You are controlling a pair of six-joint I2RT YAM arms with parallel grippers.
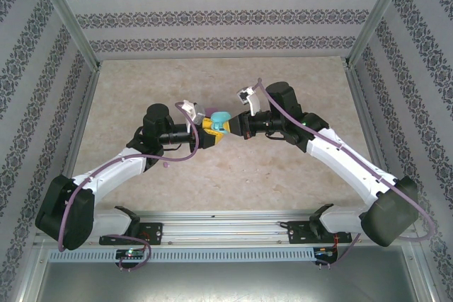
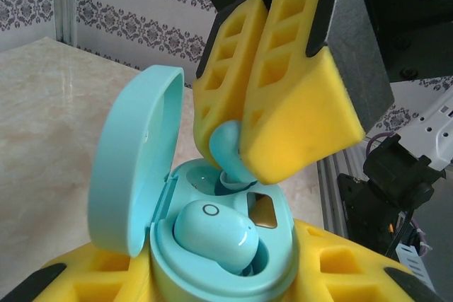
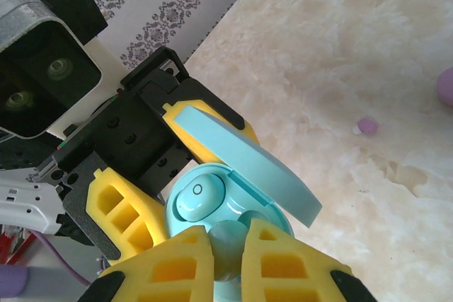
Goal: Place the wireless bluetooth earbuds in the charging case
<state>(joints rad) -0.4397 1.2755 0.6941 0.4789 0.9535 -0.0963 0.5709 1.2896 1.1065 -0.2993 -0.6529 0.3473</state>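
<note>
My left gripper [image 1: 206, 136] is shut on the light blue charging case [image 2: 279, 256], holding it above the table with its lid [image 2: 134, 167] swung open. One light blue earbud [image 2: 212, 235] sits in the near socket. My right gripper [image 3: 228, 263] is shut on a second light blue earbud [image 3: 228, 242], pinched between its yellow fingers [image 2: 283, 104]. That bud's tip hangs just over the empty far socket [image 2: 205, 178]. The same case [image 1: 219, 119] shows between both grippers in the top view. A small pale pink earbud [image 3: 367, 126] lies on the table.
A lilac rounded thing [image 3: 446, 86] is cut off by the right edge of the right wrist view. The marble tabletop [image 1: 283, 167] is fenced by patterned walls and metal posts. Both arms meet near the table's middle.
</note>
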